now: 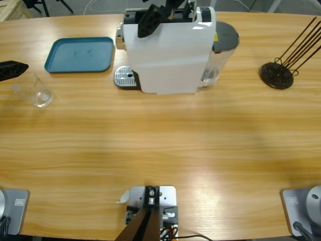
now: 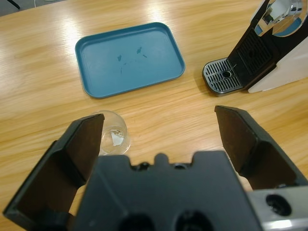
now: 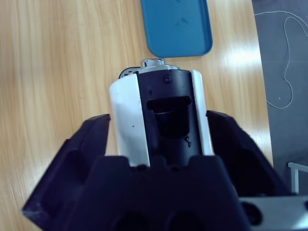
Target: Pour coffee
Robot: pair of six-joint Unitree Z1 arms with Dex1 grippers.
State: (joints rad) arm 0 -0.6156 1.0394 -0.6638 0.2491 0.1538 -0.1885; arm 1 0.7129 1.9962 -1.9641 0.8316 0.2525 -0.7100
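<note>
Glass cup [image 2: 113,136]: light, fragile, slippery; grasp sidewall.
Left gripper [image 2: 163,139]: spread, empty, near cup.
Right gripper [image 3: 159,130]: spread, above coffee machine [image 3: 161,115].

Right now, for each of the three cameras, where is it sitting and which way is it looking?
High view: fixed above, looking down on the table; left gripper at the left edge.
Left wrist view: looks along the open left gripper at the glass cup and blue tray.
Right wrist view: looks down past the open right gripper onto the coffee machine.
All three share the tray and machine.
</note>
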